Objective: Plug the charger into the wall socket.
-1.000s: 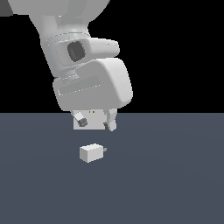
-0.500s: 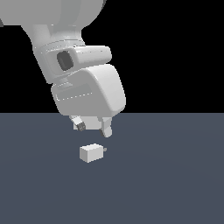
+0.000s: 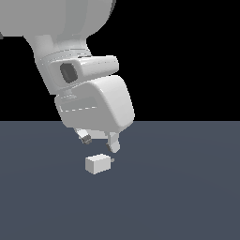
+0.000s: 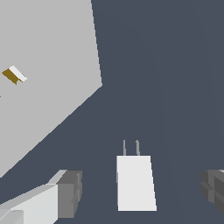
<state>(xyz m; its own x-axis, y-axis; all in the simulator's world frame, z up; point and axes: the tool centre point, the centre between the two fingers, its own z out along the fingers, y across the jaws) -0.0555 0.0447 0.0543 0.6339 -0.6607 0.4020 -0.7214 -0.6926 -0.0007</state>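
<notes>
Wrist view, going left to right: wall socket [image 4: 48,74], a large flat light grey plate, sits off to the side beyond one finger, one small dark-yellow slot visible on its face; then a grey finger pad [image 4: 70,194], then the charger [image 4: 135,183] lying flat on the dark desk [image 4: 175,87] in the gap between the fingers, then the second finger pad [image 4: 214,192] at the frame edge. Fingers [image 4: 142,192] are spread wide, released, gripping nothing; both pads stand clear of the charger's sides, not touching. The two thin grey prongs point away from the wrist, forward past the fingertips, not aimed at the socket face, which lies at an angle to them. Exterior view: gripper [image 3: 99,143] hangs just above the charger [image 3: 98,163], fingertips near its top but apart from it; the socket is partly visible here, behind the fingers, the rest hidden by the hand. Arm pose: wrist pitched down, hand tilted slightly, big white link filling the upper half of the view. Progress, as a judgement: early, pre-grasp. Nothing done but the lining-up over the charger. Left to do: lower, close on the body, lift, turn prongs toward the socket, insert.
</notes>
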